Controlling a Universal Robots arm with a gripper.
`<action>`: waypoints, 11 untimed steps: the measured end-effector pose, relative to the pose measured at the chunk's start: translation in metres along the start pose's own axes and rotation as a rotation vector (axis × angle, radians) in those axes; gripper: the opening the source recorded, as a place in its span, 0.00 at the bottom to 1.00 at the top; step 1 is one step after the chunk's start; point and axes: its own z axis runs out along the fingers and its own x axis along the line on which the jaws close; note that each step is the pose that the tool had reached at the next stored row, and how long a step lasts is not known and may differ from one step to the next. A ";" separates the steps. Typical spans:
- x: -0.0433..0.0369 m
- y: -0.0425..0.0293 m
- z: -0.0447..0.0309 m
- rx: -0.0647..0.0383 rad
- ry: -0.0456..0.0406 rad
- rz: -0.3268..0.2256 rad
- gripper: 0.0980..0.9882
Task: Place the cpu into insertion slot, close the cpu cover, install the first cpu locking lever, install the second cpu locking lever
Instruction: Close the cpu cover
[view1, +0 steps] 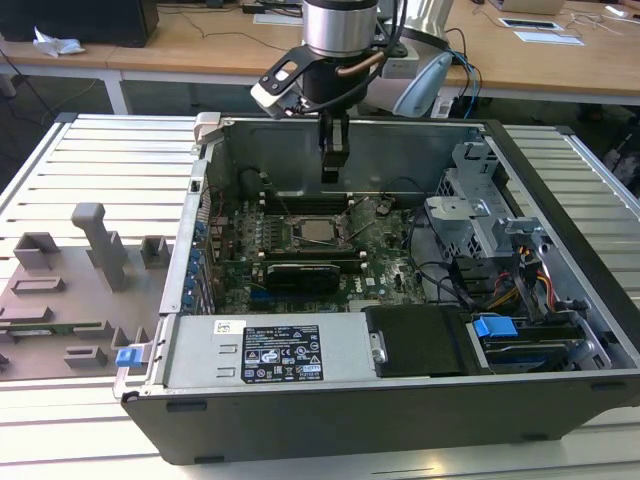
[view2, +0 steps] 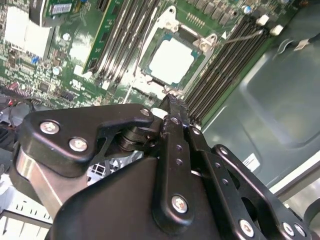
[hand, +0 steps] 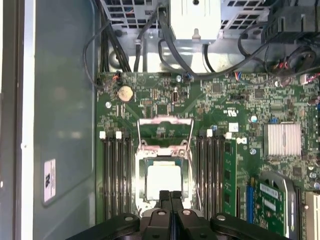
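Observation:
The cpu (view1: 318, 232) (hand: 164, 181) (view2: 172, 61), a flat silvery square, lies in the insertion slot (hand: 141, 167) on the green motherboard inside the open computer case. The cpu cover (hand: 165, 121) stands swung open at one side of the slot, with board showing through its window. A thin wire locking lever (hand: 193, 170) stands loose along the slot's side. My gripper (view1: 331, 172) (hand: 170, 196) (view2: 172, 102) hangs above the slot's edge opposite the cover, fingers pressed together with nothing between them.
Long black memory slots (hand: 116, 175) flank the slot on both sides. A black card (view1: 300, 272), a labelled power supply (view1: 280, 352), a drive cage (view1: 480, 215) and cables (view1: 520, 285) crowd the case. A grey fixture board (view1: 60, 300) lies at the exterior view's left.

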 end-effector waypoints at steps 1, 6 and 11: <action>0.0000 0.0027 0.0001 0.000 0.0000 0.000 0.01; 0.0002 0.0156 0.0006 0.002 -0.0001 0.000 0.01; 0.0004 0.0343 0.0014 0.003 0.0000 0.000 0.01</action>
